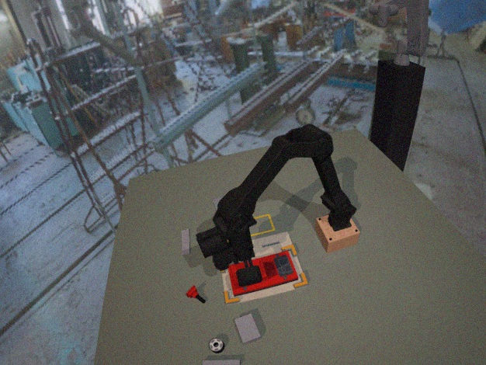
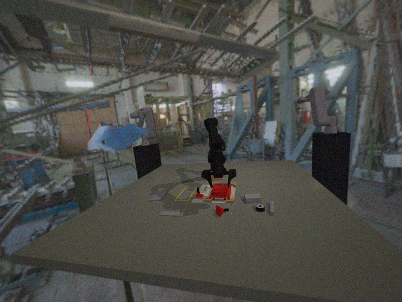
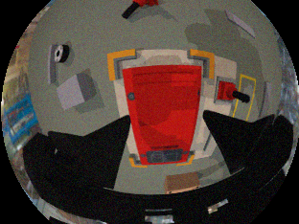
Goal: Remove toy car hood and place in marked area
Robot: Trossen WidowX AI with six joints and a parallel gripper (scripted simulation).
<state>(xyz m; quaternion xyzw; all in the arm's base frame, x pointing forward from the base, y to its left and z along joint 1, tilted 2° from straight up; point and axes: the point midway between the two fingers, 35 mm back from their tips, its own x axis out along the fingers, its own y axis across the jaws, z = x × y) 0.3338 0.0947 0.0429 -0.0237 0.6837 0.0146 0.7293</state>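
The toy car (image 1: 283, 265) (image 3: 164, 155) is red and sits on a pale fixture between orange corners. Its hood (image 1: 265, 279) (image 2: 220, 192) (image 3: 163, 102) is the red panel on top; its exact outline is hard to tell. My gripper (image 1: 246, 264) (image 2: 219, 186) (image 3: 168, 116) is wide open and empty above the car, with one finger toward each long side in the wrist view. Whether a fingertip touches the car is unclear. The marked area (image 1: 272, 222) (image 2: 182, 200) (image 3: 252, 98) is a yellow outline beside the fixture, partly hidden by my arm in the top view.
A red piece with a black handle (image 2: 198, 194) (image 3: 227, 91) stands between car and outline. A similar piece (image 1: 192, 292) (image 2: 219, 210) lies beyond the car. A grey block (image 1: 247, 328) (image 2: 252, 197) (image 3: 72, 92) and a wheel (image 1: 214, 345) (image 2: 260, 207) lie on the other side.
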